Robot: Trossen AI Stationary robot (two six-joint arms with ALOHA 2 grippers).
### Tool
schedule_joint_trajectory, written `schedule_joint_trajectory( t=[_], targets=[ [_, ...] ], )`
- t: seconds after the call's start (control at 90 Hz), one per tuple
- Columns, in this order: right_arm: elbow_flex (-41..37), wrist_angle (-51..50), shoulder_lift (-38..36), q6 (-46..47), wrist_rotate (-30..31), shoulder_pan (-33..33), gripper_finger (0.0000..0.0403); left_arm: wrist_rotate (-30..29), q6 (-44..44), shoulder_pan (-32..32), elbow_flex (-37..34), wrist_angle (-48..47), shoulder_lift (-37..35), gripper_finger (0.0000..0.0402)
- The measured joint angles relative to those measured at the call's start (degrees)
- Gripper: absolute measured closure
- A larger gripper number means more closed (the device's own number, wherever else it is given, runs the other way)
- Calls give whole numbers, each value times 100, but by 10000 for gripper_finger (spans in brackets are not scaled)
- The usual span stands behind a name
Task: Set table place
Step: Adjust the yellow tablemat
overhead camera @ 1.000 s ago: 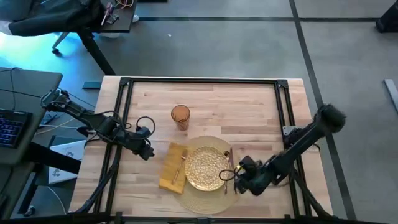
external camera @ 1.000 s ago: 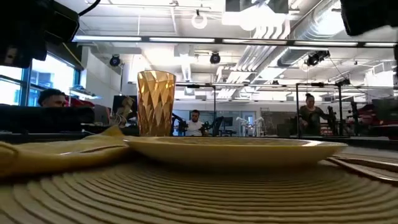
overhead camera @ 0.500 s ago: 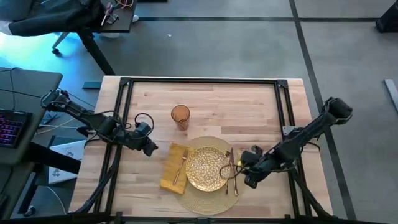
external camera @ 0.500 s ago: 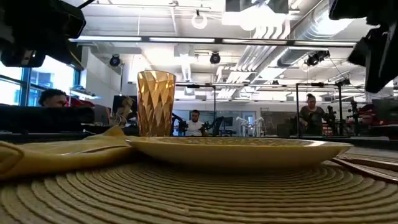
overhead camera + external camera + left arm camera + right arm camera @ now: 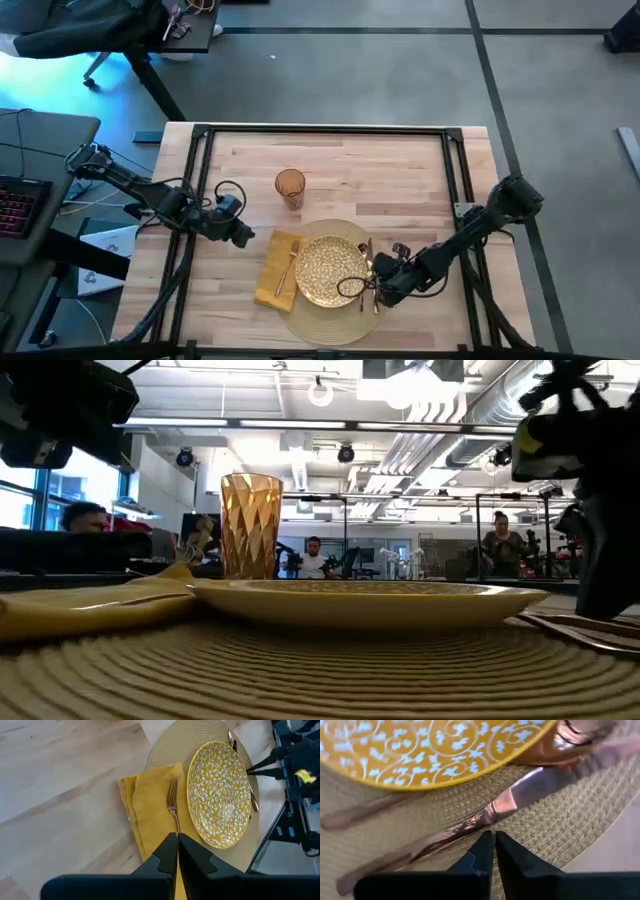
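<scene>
Wood planks of the table (image 5: 400, 170) carry what looks like a nearly finished setting: the woven place (image 5: 325, 310) lies at the near edge, plate (image 5: 330, 270) on it, napkin (image 5: 277, 270) with fork (image 5: 283, 270) to the left, glass (image 5: 290, 187) beyond, knife (image 5: 485, 815) and spoon (image 5: 555, 745) right of the plate. My right gripper (image 5: 493, 840) hovers over the knife, fingers together, holding nothing. My left gripper (image 5: 177, 842) waits left of the napkin, fingers likewise closed and empty

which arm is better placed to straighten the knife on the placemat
Right, probably. The right gripper hangs shut just over the knife on the placemat, beside the plate. The left gripper, also shut, waits off the mat beyond the napkin.
</scene>
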Motion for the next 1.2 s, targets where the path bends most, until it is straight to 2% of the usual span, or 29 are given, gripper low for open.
schedule_joint_trajectory(
  t=[0.133, 0.367, 0.733, 0.844, 0.933, 1.022, 1.133, 1.2],
  targets=[
    [-11, 107, 11, 537, 138, -138, 402, -24, 1, 0, 0, -1, 0, 402],
    [-26, 412, 31, 485, 269, -539, 403, -44, -2, 0, 0, 1, 0, 402],
    [-35, 453, 33, 935, 596, -1109, 403, -37, -7, 0, 0, 20, 0, 402],
    [-44, 441, -203, 870, 607, -1200, 403, -28, -8, 0, 0, 23, 0, 402],
    [-39, 573, -525, 411, 514, -1155, 403, 19, -7, 0, 0, 25, 0, 402],
    [-39, 903, -705, -581, 51, -948, 403, 24, -9, 0, 0, 25, 0, 402],
    [-37, 2094, -632, -2334, -876, -524, 403, 58, -5, 0, 0, 28, 2, 402],
    [-28, 2852, -393, -2959, -1167, -232, 403, 96, 1, 0, 0, 26, 1, 402]
  ],
)
